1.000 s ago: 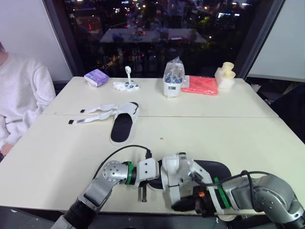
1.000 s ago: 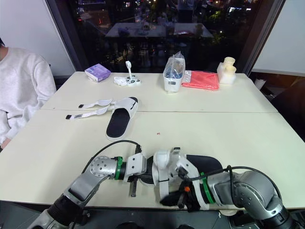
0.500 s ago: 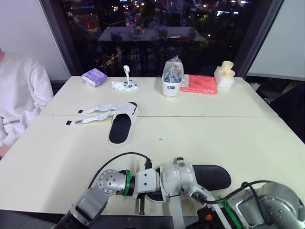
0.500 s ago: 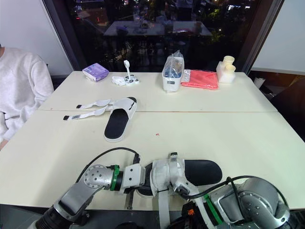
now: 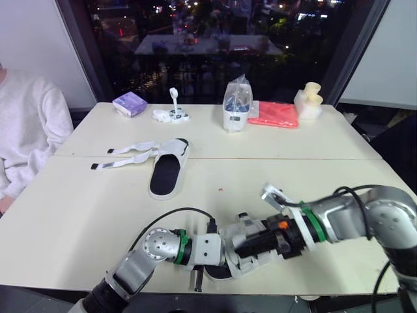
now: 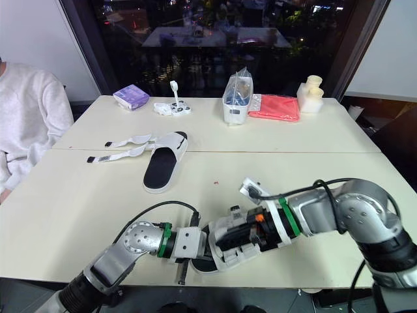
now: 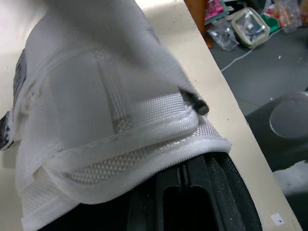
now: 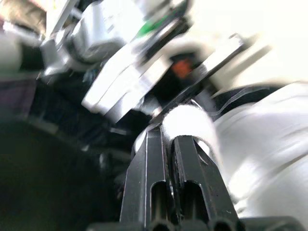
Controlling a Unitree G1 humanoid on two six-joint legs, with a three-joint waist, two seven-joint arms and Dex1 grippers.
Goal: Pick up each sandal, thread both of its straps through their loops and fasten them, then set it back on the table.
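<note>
Where the two arms meet: the near sandal (image 5: 253, 263) sits at the near edge of the table (image 5: 91, 208), close to its middle, white mesh upper facing up.
Right gripper (image 8: 168, 134): reaches in from the right, fingers drawn close together and pinching a white strap (image 8: 190, 120) of that sandal.
Left gripper (image 7: 181, 175): pushed against the sandal's left end, under the mesh; whether it grips cannot be told.
Far sandal (image 5: 166, 175): flat on the table, well apart to the far left, black footbed up, both straps (image 5: 127, 155) lying loose and spread to the left.
Far edge: a purple packet (image 5: 131, 104), a clear bag (image 5: 236, 104), a red cloth (image 5: 273, 115).
Person (image 5: 29, 130): in white, seated at the left.
</note>
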